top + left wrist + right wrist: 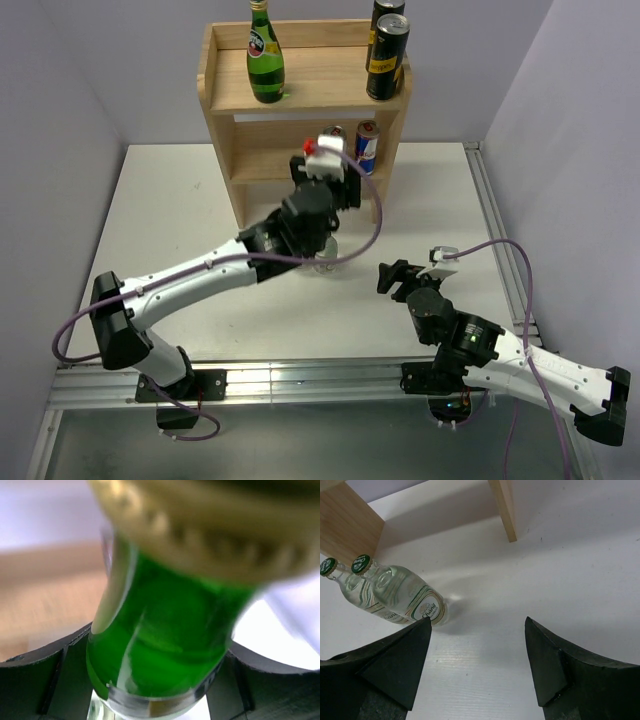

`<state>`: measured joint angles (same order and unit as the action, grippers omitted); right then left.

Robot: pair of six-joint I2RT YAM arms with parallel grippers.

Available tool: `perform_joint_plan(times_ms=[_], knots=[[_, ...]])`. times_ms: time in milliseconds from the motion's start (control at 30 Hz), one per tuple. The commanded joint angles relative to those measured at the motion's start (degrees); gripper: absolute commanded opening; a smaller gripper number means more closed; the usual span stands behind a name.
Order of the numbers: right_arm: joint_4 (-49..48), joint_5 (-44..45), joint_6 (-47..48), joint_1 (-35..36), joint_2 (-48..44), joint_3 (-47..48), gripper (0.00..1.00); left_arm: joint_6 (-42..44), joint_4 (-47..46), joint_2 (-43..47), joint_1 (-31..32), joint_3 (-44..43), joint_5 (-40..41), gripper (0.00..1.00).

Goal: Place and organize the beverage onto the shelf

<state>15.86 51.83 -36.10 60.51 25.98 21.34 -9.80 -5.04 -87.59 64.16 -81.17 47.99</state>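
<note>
Left gripper [157, 692] clenched on green glass bottle [160, 630], gold cap, at front of shelf [300, 95] lower tier. Right gripper [477, 665] released, empty, before shelf, near two clear Chang bottles [407, 597].

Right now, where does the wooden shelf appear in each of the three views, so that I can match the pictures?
Top external: the shelf stands at top centre, at the table's far side.
Left wrist: the shelf is only a blurred wood band at middle left, behind the green bottle.
Right wrist: the shelf's lower panels cross the top edge, left and centre.
Shared landmark: the white table (blurred in left wrist).
</note>
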Motion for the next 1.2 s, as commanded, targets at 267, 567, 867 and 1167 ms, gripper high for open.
perform_joint_plan(times_ms=[267, 567, 867, 1167], knots=[[-2.1, 2.2, 0.3, 0.2, -1.5, -0.7, 0.82, 9.2, 4.0, -12.8, -9.1, -38.6, -8.3, 0.00], [-2.1, 2.1, 0.3, 0.3, -2.2, -1.0, 0.82, 12.2, 4.9, -17.4, -11.8, -48.1, -9.4, 0.00], [-2.3, 2.2, 0.3, 0.2, -2.2, -1.0, 0.82, 13.1, 6.2, -21.6, -15.2, -56.7, -10.9, 0.00], [-2.1, 2.3, 0.2, 0.3, -2.3, -1.0, 0.82, 12.2, 6.2, -23.2, -17.8, -59.1, -11.9, 0.00]])
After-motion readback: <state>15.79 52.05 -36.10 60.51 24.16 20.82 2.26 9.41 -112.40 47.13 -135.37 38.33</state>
